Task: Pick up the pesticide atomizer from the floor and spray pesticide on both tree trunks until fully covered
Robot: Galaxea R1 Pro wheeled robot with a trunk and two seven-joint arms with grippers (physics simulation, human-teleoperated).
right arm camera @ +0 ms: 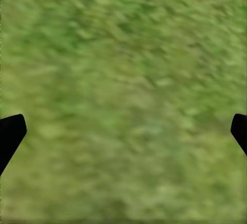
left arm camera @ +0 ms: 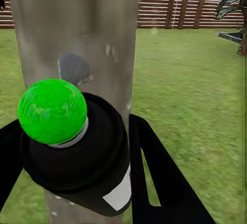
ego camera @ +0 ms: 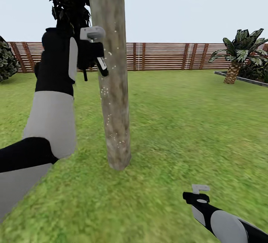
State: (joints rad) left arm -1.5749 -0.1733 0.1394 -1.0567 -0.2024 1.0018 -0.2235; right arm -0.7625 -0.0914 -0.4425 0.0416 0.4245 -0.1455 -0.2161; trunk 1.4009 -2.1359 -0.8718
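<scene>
Your left gripper (ego camera: 91,54) jaws clamp the pesticide atomizer (ego camera: 97,49); sweep it down the sparsely speckled tree trunk (ego camera: 111,86). Right gripper (ego camera: 197,194) jaws hang open.

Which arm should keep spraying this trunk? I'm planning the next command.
Left. The left gripper is shut on the pesticide atomizer, raised right beside the tree trunk, which shows white specks. The right gripper hangs low and open over grass.

One bare tree trunk (ego camera: 111,71) at upper centre, one spray bottle (ego camera: 97,54) beside it, one palm (ego camera: 238,54) upper right, two robot arms, one fence (ego camera: 167,56).
</scene>
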